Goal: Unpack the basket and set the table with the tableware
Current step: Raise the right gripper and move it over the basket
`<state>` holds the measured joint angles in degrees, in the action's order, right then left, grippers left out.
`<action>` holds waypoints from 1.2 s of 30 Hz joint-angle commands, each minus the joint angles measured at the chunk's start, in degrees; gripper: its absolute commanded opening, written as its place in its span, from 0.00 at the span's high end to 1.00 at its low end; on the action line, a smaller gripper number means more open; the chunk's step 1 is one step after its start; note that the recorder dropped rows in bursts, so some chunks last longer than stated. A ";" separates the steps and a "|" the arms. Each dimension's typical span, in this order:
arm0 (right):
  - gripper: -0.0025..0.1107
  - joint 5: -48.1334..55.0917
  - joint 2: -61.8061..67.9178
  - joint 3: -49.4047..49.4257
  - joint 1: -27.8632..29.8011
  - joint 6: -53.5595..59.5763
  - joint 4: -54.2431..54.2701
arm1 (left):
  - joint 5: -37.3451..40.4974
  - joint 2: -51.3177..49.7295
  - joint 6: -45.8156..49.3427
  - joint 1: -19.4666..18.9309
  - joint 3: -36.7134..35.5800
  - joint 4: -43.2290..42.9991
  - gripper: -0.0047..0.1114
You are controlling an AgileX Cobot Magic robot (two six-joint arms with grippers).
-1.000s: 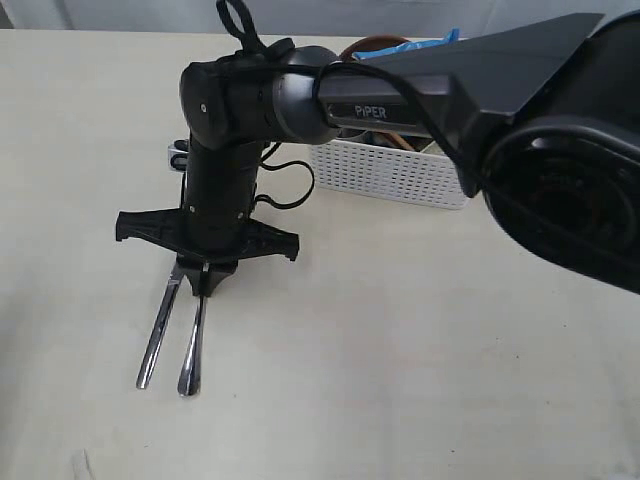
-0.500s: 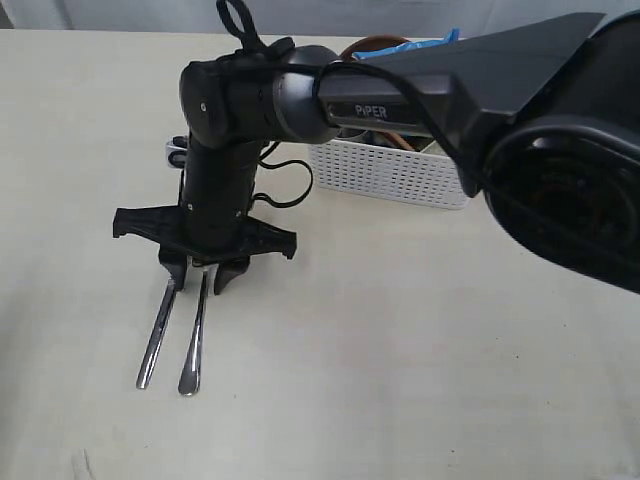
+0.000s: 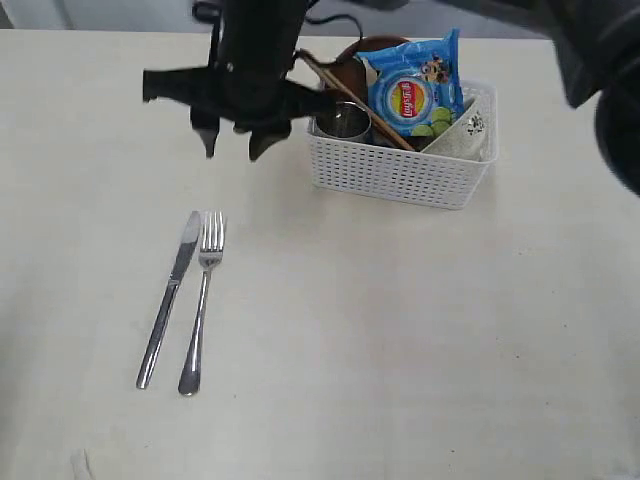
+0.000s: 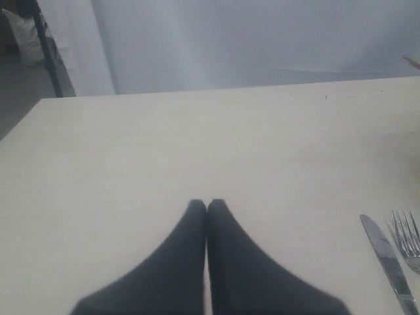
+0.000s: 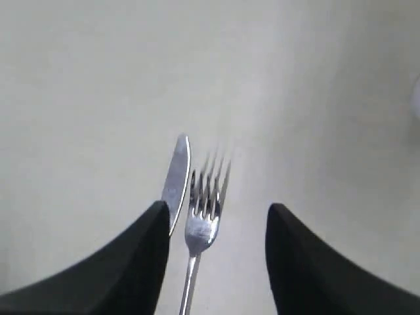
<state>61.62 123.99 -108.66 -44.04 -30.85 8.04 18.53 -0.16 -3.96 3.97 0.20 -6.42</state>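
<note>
We see right gripper [image 3: 232,148] part open, nothing held, hanging over table [image 3: 450,350] just beside basket [image 3: 400,175]. We note left gripper [image 4: 207,205] pinched together, empty. Knife [image 3: 166,302] and fork [image 3: 200,300] lie side by side on table, apart from basket. Basket holds steel cup [image 3: 340,122], chopsticks [image 3: 350,95], chip bag [image 3: 410,95].

Soft, even light, no hard shadows; table [image 3: 420,340] slightly washed out. Exterior view is sharp on knife [image 3: 172,290] and fork [image 3: 200,310], with mild glare on the steel. Right wrist view soft: fork tines smeared, right gripper [image 5: 216,206] out of focus. Left wrist view dimmer, grainy, bluish.
</note>
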 commanded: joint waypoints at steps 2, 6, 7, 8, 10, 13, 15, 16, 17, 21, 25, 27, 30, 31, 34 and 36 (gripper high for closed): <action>0.58 4.09 -2.82 -2.89 7.41 3.31 -3.90 | -0.03 0.16 0.07 -0.11 -0.20 0.66 0.96; 0.58 4.21 -2.82 -2.89 12.04 4.60 -8.04 | -0.03 0.16 0.07 -0.11 -0.20 0.66 0.96; 0.58 3.82 -2.82 -2.89 12.69 4.99 -8.40 | -0.03 0.16 0.07 -0.11 -0.20 0.66 0.96; 0.58 3.57 -2.82 -2.89 13.25 5.27 -8.57 | -0.03 0.16 0.07 -0.11 -0.20 0.66 0.96; 0.58 3.32 -2.82 -2.89 14.43 5.89 -8.57 | -0.03 0.16 0.07 -0.11 -0.20 0.66 0.96; 0.58 3.32 -1.81 -2.89 15.97 8.30 -8.57 | -0.03 0.16 0.07 -0.11 -0.20 0.66 0.96; 0.58 3.32 -0.96 -2.89 16.42 10.42 -8.46 | -0.03 0.16 0.07 -0.11 -0.20 0.66 0.96; 0.58 3.15 -0.37 -2.89 16.54 12.27 -8.04 | -0.03 0.16 0.07 -0.11 -0.20 0.66 0.96; 0.58 2.76 -0.25 -2.89 16.54 14.28 -8.04 | -0.03 0.16 0.07 -0.11 -0.20 0.66 0.96; 0.58 -0.48 0.42 -2.89 16.43 28.92 -6.60 | -0.03 0.16 0.07 -0.11 -0.20 0.66 0.96; 0.58 -3.60 0.42 -2.89 16.43 36.22 -5.83 | -0.03 0.16 0.07 -0.11 -0.20 0.66 0.96; 0.58 -4.66 0.42 -2.89 16.55 37.07 -5.96 | -0.03 0.16 0.07 -0.11 -0.20 0.66 0.96; 0.58 -5.47 0.71 -2.89 16.55 41.41 -5.59 | -0.03 0.16 0.07 -0.11 -0.20 0.66 0.96; 0.58 -5.47 1.00 -2.89 16.43 42.84 -5.31 | -0.03 0.16 0.07 -0.11 -0.20 0.66 0.96; 0.58 -4.81 1.96 -2.89 16.43 46.81 -4.10 | -0.03 0.16 0.07 -0.11 -0.20 0.66 0.96; 0.58 -4.24 2.38 -2.89 16.43 47.59 -4.97 | -0.03 0.16 0.07 -0.11 -0.20 0.66 0.96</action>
<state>56.93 125.67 -111.19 -27.79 14.27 3.51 18.53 -0.16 -3.87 3.97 0.20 -6.42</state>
